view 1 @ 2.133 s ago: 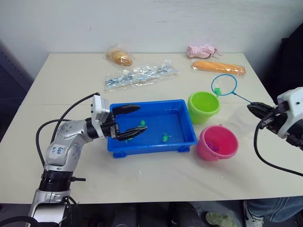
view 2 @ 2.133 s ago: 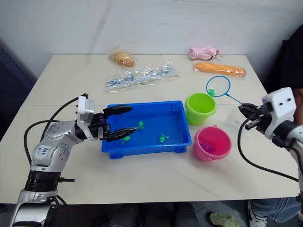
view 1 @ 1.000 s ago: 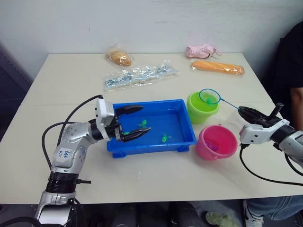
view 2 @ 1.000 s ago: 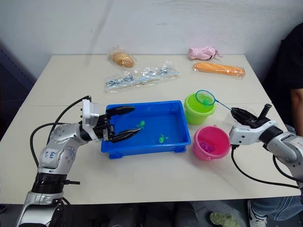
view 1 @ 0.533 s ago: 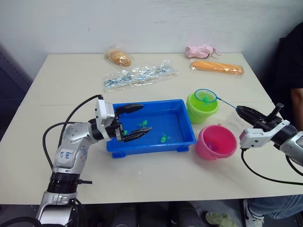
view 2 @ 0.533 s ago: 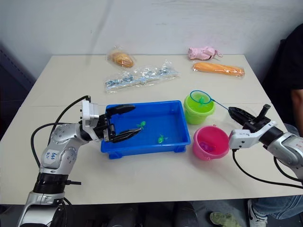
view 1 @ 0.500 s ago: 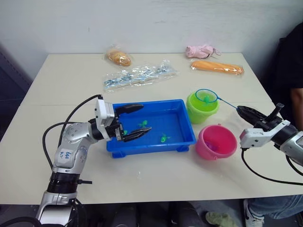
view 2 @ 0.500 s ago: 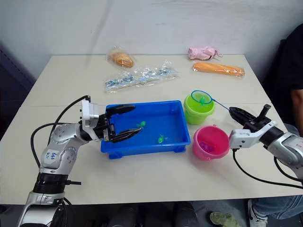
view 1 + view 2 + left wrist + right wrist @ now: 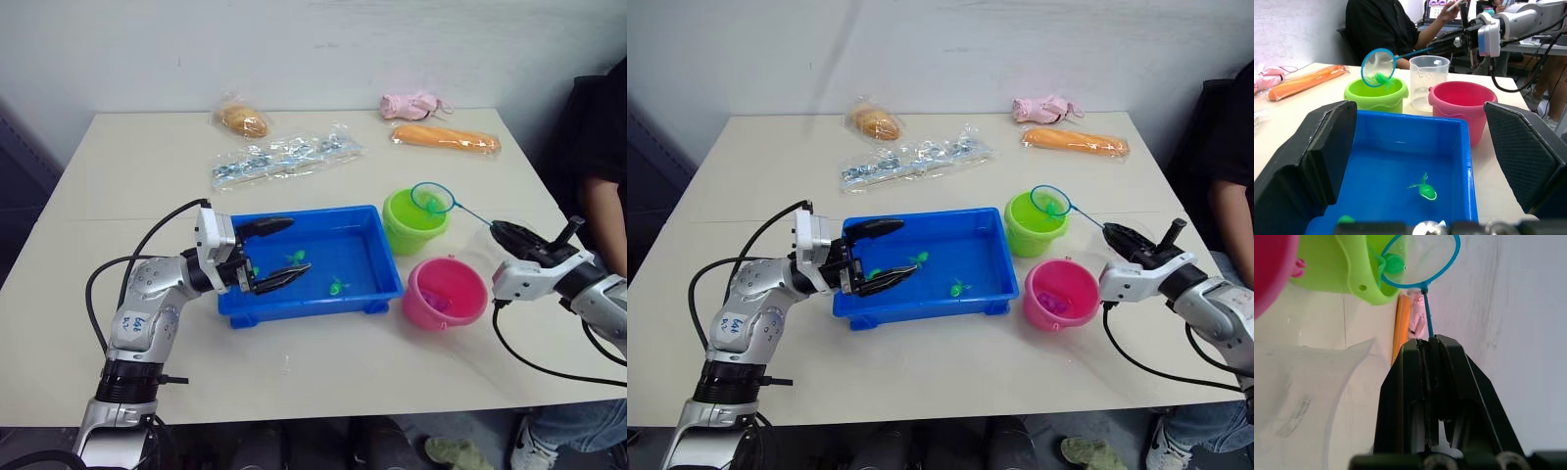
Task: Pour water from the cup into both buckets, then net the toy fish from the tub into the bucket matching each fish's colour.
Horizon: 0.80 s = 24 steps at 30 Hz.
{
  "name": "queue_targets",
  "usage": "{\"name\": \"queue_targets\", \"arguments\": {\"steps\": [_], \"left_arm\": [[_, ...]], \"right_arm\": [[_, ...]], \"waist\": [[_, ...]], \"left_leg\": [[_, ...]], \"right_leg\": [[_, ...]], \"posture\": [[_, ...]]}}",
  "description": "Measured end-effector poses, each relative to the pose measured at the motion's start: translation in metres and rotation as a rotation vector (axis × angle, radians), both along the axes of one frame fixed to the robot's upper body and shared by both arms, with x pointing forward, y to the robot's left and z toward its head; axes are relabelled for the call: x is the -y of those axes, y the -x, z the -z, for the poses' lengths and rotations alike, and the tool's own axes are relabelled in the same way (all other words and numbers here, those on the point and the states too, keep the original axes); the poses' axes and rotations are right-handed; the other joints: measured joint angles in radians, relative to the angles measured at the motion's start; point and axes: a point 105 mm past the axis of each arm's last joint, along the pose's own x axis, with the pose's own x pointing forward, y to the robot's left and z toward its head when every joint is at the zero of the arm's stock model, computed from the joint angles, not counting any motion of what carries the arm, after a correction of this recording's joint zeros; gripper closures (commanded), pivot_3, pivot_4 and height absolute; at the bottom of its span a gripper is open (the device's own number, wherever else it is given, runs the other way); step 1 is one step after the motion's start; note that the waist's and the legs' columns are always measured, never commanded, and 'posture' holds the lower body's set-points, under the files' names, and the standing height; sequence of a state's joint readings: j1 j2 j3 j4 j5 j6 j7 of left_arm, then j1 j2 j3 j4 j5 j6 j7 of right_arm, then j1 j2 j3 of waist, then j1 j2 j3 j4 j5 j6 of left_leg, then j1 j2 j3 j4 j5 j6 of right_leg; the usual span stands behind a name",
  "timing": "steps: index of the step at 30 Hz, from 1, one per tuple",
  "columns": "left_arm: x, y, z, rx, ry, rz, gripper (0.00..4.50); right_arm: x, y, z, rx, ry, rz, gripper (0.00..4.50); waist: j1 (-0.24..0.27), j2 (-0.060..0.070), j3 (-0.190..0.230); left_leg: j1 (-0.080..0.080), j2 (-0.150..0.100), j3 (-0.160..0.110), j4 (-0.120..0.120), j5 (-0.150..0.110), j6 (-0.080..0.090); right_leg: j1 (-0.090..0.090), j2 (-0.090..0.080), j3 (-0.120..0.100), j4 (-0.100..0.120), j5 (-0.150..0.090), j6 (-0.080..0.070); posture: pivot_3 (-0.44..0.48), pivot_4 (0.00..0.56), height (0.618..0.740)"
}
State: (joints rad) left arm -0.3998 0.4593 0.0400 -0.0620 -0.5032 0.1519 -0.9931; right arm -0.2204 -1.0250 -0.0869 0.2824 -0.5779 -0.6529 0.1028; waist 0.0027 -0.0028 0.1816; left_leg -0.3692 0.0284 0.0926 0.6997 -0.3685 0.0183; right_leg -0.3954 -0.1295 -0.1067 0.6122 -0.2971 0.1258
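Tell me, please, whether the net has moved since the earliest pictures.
Yes. The net hung beyond the green bucket then; now its hoop sits over the bucket's rim, lower and nearer the tub, held in the right pincer.

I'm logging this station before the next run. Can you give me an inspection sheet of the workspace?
Surface: beige table, no spills seen.
Job's things: blue tub holds green fish; green bucket and pink bucket beside it; clear cup to the right of them; net with a green fish over the green bucket.
Clutter: bagged bread, plastic packet, orange bag, pink cloth.
Grippers: left gripper open at the tub; right gripper shut on the net's handle.
Cables: black, along both arms.
Surroundings: a person seated nearby.
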Motion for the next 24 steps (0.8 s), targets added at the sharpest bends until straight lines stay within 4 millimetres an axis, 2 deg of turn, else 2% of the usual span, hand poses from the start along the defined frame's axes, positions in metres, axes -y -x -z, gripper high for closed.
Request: {"name": "queue_targets", "arguments": {"steps": [11, 14, 16, 20, 24], "left_arm": [[-0.002, -0.001, 0.003, -0.012, 0.007, -0.029, 0.03], [-0.006, 0.002, 0.003, -0.005, -0.006, -0.043, 0.03], [-0.016, 0.005, 0.004, -0.006, -0.014, -0.068, 0.03], [-0.041, 0.011, 0.009, -0.049, -0.034, -0.11, 0.03], [-0.064, 0.02, 0.014, -0.081, -0.076, -0.137, 0.03]], "right_arm": [[-0.005, 0.0, -0.003, 0.023, -0.013, -0.028, 4.5], [-0.009, 0.001, -0.012, 0.011, -0.148, -0.048, 4.5], [-0.019, 0.006, -0.022, -0.054, -0.288, -0.111, 4.5], [-0.057, 0.02, -0.041, -0.257, -0.501, -0.313, 4.5], [-0.096, 0.027, -0.047, -0.491, -0.531, -0.431, 4.5]], "waist": [[-0.004, 0.0, 0.0], [-0.005, 0.0, 0.0], [-0.008, 0.0, 0.0], [-0.007, 0.001, 0.0], [-0.004, 0.001, 0.0]], "left_leg": [[0.0, 0.0, 0.0, 0.0, 0.0, 0.0], [0.0, 0.0, -0.001, 0.0, 0.0, 0.0], [0.001, 0.001, -0.001, 0.0, 0.0, 0.0], [0.001, 0.001, -0.002, 0.0, 0.0, 0.0], [0.001, 0.001, -0.002, 0.002, -0.001, 0.001]], "right_leg": [[0.0, 0.0, 0.0, 0.0, 0.0, 0.0], [0.0, 0.0, 0.0, 0.0, 0.0, 0.0], [0.0, 0.0, 0.0, 0.0, 0.0, 0.0], [0.0, 0.0, 0.0, 0.001, 0.0, 0.0], [0.001, -0.002, 0.0, 0.001, 0.0, 0.0]], "posture": [[0.0, 0.15, 0.74], [0.0, 0.15, 0.74], [0.0, 0.15, 0.74], [0.0, 0.15, 0.74], [0.0, 0.15, 0.74]]}}
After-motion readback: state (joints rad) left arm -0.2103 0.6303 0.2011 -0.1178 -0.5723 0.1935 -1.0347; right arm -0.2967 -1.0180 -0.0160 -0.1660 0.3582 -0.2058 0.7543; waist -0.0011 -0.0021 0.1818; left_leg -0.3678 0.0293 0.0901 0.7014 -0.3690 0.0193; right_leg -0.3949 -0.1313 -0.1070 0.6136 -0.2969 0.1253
